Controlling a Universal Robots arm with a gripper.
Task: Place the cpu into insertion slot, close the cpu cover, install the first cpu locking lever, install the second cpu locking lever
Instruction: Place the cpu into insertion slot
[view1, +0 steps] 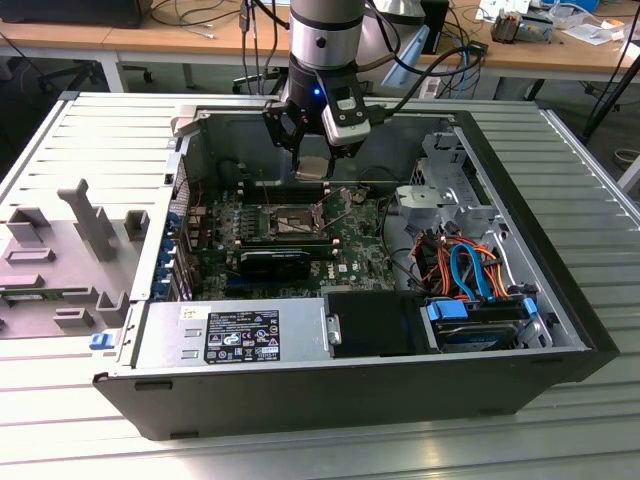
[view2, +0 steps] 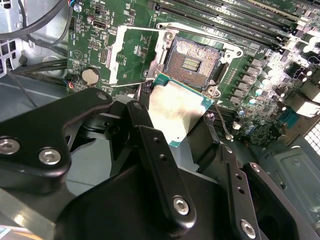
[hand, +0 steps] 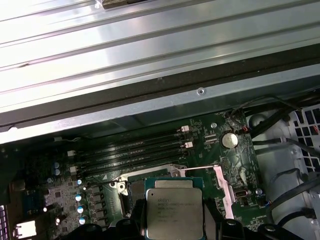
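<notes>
Second wrist view: one cpu (view2: 176, 106) in pincer (view2: 176, 122)

Silver-grey arm (view1: 322, 40), blue light (view1: 316, 93), black claw (view1: 312, 162), black linked fingers (view2: 156, 150), silver screws (view2: 181, 204)

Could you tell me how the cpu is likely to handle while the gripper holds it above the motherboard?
The cpu looks like a thin, rigid plate, so it probably will not flex in the gripper. Its smooth, shiny metal top suggests it could slip if held loosely. Held by its edges near the insertion slot, it may tilt easily.
</notes>
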